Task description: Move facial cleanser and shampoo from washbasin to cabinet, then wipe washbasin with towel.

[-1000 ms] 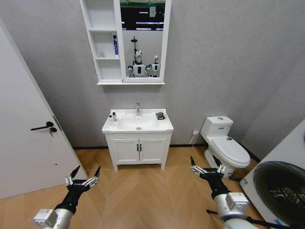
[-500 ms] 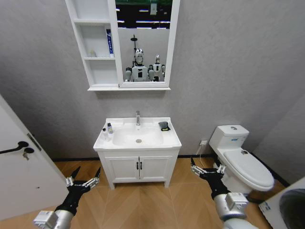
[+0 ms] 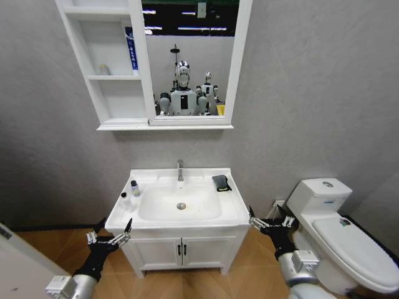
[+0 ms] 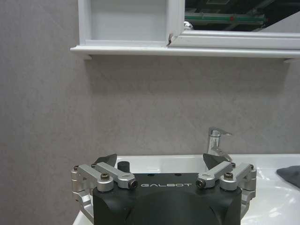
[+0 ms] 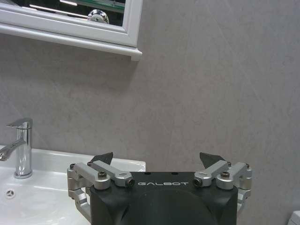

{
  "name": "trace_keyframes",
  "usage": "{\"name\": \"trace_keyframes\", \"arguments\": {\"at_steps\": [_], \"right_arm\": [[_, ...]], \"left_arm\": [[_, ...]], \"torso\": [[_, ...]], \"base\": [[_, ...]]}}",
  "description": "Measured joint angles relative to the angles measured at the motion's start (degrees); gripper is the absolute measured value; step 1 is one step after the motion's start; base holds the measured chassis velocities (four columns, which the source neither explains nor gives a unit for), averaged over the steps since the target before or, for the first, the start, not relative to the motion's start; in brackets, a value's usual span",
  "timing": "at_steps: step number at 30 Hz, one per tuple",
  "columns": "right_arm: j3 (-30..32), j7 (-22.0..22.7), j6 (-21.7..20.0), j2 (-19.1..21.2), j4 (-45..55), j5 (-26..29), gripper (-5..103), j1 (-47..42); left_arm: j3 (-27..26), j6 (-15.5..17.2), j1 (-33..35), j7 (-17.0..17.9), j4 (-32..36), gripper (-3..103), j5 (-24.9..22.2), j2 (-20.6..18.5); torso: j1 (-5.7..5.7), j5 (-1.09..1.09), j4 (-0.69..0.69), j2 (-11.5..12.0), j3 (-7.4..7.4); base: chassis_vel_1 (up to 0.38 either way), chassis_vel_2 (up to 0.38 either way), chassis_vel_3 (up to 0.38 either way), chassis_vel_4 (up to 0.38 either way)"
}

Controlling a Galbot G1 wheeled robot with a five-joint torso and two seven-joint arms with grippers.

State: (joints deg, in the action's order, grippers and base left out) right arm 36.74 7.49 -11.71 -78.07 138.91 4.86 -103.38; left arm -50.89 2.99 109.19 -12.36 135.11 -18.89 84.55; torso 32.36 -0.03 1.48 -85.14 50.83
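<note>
The white washbasin is straight ahead, with a chrome tap at its back. On its left rim stand two small bottles: a taller one with a black cap and a shorter white one. I cannot tell which is the facial cleanser and which the shampoo. The dark towel lies folded on the back right rim. The cabinet hangs above on the left, joined to the mirror. My left gripper and right gripper are both open and empty, low in front of the basin's two front corners.
A blue tube and a small pale item sit on the cabinet shelves. A white toilet stands close on the right. The two-door vanity is under the basin. A door edge is at the lower left.
The whole view has shifted: the camera has come closer to the washbasin, which now looks larger and lower. Both grippers stay open in the same pose.
</note>
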Motion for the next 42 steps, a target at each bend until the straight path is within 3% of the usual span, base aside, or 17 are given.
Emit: {"name": "trace_keyframes", "arguments": {"at_steps": [5, 10, 14, 17, 21, 30, 42], "right_arm": [[0.6, 0.1, 0.0, 0.7, -0.1, 0.7, 100, 0.7], [1.1, 0.1, 0.0, 1.3, -0.7, 1.1, 100, 1.2], [1.0, 0.0, 0.1, 2.1, -2.8, 2.0, 100, 2.7], [1.3, -0.2, 0.2, 2.7, -4.7, 2.7, 100, 4.7], [1.9, -0.4, 0.2, 3.6, -8.3, 4.7, 100, 10.0], [1.5, -0.4, -0.4, 4.8, -12.7, 6.8, 100, 16.6], [1.5, -0.6, -0.9, 4.7, -11.5, 8.5, 100, 18.8]], "left_arm": [[0.3, -0.8, -1.2, 0.4, -1.6, 100, 1.6, -0.3], [0.8, -2.7, -1.3, 1.8, -3.1, 100, 2.8, -0.4], [0.9, -4.7, -2.4, 2.4, -6.6, 100, 5.4, -0.5], [1.1, -5.6, -2.7, 2.5, -9.1, 100, 4.8, -1.2], [1.0, -6.8, -3.6, 0.0, -11.5, 100, 3.4, -3.2], [2.4, -4.9, -6.4, -0.2, -15.1, 100, 4.0, -5.1], [3.7, -0.1, -18.0, 4.2, -24.7, 100, 4.3, -8.7]], "torso": [[-0.03, 0.00, 0.09, 0.0, -0.01], [-0.15, 0.03, 0.02, -0.1, -0.05], [-0.15, 0.03, 0.04, -0.1, -0.05], [-0.11, 0.02, 0.03, 0.0, -0.03], [-0.06, 0.03, 0.02, 0.0, -0.01], [-0.06, 0.03, 0.03, 0.0, -0.01], [-0.06, 0.02, 0.03, 0.0, -0.01]], "base": [[-0.142, 0.088, 0.019, -0.029], [0.078, -0.015, -0.066, 0.029], [0.092, -0.056, -0.050, 0.060], [0.000, 0.000, 0.000, 0.000], [-0.007, 0.010, 0.014, -0.002], [0.000, 0.000, 0.000, 0.000], [0.000, 0.000, 0.000, 0.000]]}}
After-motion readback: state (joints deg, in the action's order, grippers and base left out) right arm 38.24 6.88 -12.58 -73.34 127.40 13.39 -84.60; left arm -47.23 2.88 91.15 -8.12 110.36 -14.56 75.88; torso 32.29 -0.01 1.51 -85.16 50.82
